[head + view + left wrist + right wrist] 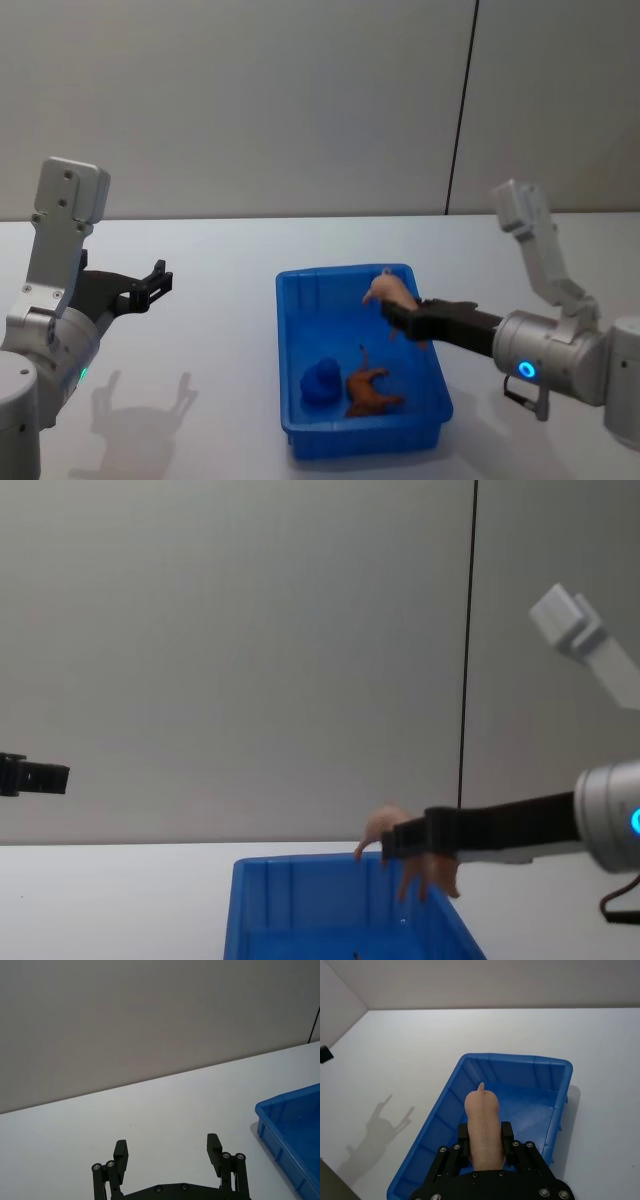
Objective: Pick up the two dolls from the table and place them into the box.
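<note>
Head view: one reddish-brown doll (372, 391) binned, one peach doll (390, 291) apparently pincer-held (392, 318).

Even, soft indoor light, sharp focus except for the blurred moving right arm, with faint arm shadows falling on the table (220, 330).

a small blue object (320, 381) with rounded lobes is seen low in the head view, just beside a reddish-brown toy. a plain grey wall (250, 100) is seen behind, split by a thin dark vertical seam (467, 660).
</note>
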Available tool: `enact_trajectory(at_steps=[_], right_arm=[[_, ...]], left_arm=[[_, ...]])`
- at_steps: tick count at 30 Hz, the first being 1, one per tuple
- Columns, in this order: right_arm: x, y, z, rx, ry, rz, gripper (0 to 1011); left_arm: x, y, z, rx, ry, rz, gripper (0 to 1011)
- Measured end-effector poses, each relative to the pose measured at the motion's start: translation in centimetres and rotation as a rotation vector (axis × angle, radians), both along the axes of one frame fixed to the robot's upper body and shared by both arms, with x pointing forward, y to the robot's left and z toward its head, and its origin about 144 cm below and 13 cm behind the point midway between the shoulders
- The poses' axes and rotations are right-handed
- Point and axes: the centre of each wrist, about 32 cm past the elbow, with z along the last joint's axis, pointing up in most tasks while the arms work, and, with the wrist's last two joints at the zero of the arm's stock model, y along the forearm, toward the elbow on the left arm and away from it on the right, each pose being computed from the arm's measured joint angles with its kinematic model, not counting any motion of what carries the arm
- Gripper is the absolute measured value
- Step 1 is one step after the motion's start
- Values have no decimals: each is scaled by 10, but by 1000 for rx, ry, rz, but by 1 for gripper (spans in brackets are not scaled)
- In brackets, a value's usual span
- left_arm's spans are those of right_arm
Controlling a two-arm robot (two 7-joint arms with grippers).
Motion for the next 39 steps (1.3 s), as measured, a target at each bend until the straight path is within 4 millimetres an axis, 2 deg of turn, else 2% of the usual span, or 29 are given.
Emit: enact_trajectory(at_steps=[4,8,10,16,17,22,26,32,39], right_arm=[[2,8,-2,-37,13,14,371],[4,14,-4,-64,22,27,438],[4,17,-4,-76,26,32,521],[5,22,-6,-97,33,40,687],[6,23,-6,-102,35,43,746],[6,25,-7,-114,38,47,855],[7,26,-7,-118,38,49,984],[6,24,-3,-103,13,48,1001],[2,10,4,-50,-59,26,1001]], left_arm=[[0,0,0,0,0,0,1001],[0,0,0,0,0,0,1001],[0,0,0,0,0,0,1001],[0,0,0,0,0,0,1001],[0,0,0,0,0,0,1001],[0,0,0,0,0,0,1001],[0,0,0,0,0,0,1001],[0,0,0,0,0,0,1001],[0,0,0,0,0,0,1001]])
